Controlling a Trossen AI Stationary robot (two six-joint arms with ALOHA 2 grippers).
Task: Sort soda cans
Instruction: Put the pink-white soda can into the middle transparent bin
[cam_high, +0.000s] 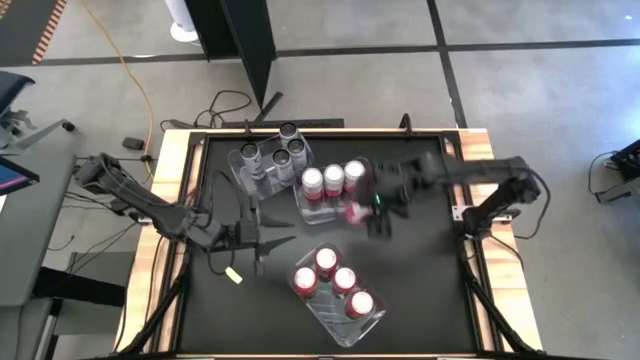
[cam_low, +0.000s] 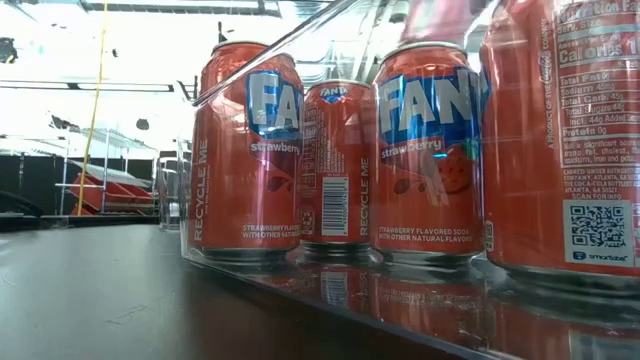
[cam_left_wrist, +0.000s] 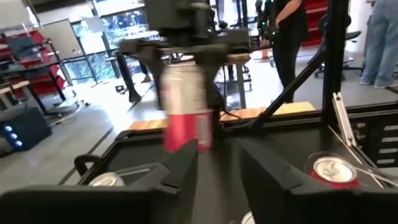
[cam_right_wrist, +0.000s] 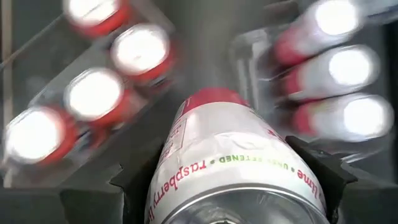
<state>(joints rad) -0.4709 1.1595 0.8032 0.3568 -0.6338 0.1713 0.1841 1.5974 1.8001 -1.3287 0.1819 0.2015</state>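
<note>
My right gripper (cam_high: 366, 206) is shut on a white-and-red soda can (cam_right_wrist: 233, 162), lifted over the table between the bins; the left wrist view shows the can (cam_left_wrist: 185, 106) hanging under it. A clear bin at the far left holds dark grey cans (cam_high: 272, 158). Beside it, a middle bin holds three red-and-white cans (cam_high: 332, 180). The near bin holds several red strawberry cans (cam_high: 338, 285), which fill the low view (cam_low: 420, 150). My left gripper (cam_high: 262, 240) waits open, high over the table's left half, its fingers (cam_left_wrist: 180, 165) pointing at the held can. My right gripper pinches the white-and-red can between its two fingers (cam_right_wrist: 134, 186), one on each side of its upper body (cam_right_wrist: 186, 180). The fingers come from above, pointing down. The can hangs upright below them, lifted clear of the table (cam_left_wrist: 186, 134).
Three clear plastic bins stand on the black table: far left (cam_high: 242, 170), middle (cam_high: 318, 212) and near (cam_high: 345, 330). Bare table lies to the left and right of the near bin (cam_high: 420, 290). People stand in the room beyond the table (cam_left_wrist: 292, 31).
</note>
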